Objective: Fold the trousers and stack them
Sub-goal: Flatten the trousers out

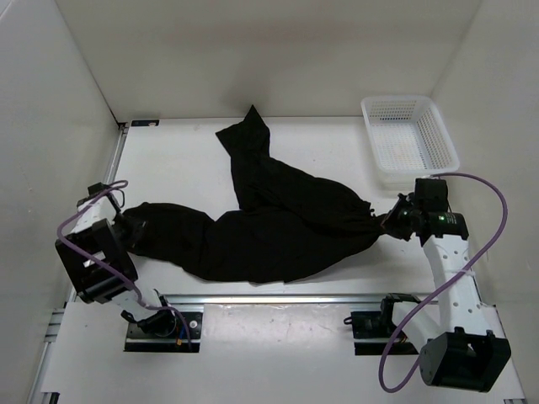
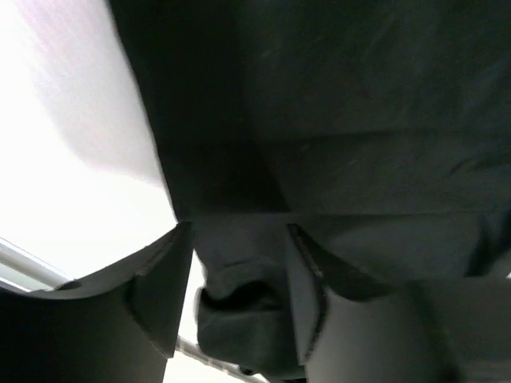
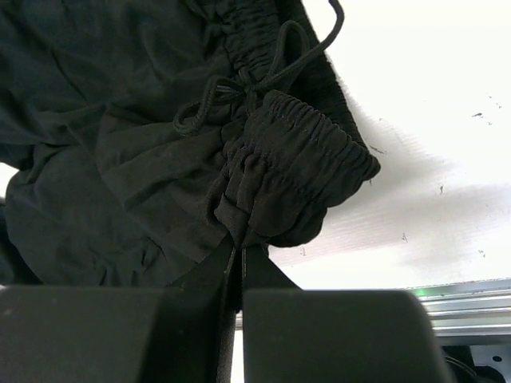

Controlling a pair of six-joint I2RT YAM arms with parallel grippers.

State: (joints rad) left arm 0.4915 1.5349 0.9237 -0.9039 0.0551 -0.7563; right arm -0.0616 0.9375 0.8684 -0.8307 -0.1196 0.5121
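Observation:
The black trousers (image 1: 269,231) lie stretched across the middle of the table, with one leg running up to the back (image 1: 248,135). My right gripper (image 1: 393,220) is shut on the gathered elastic waistband (image 3: 303,152) at the right end, and its fingertips (image 3: 241,243) pinch the cloth beside the drawstring (image 3: 287,48). My left gripper (image 1: 126,225) is at the left end of the other leg. In the left wrist view its jaws (image 2: 234,231) are still partly open, closing on the black cloth (image 2: 239,279) at the table.
A white mesh basket (image 1: 438,126) stands at the back right, close behind the right arm. A metal rail (image 1: 278,297) runs along the near edge by the arm bases. White walls enclose the table at the left, back and right.

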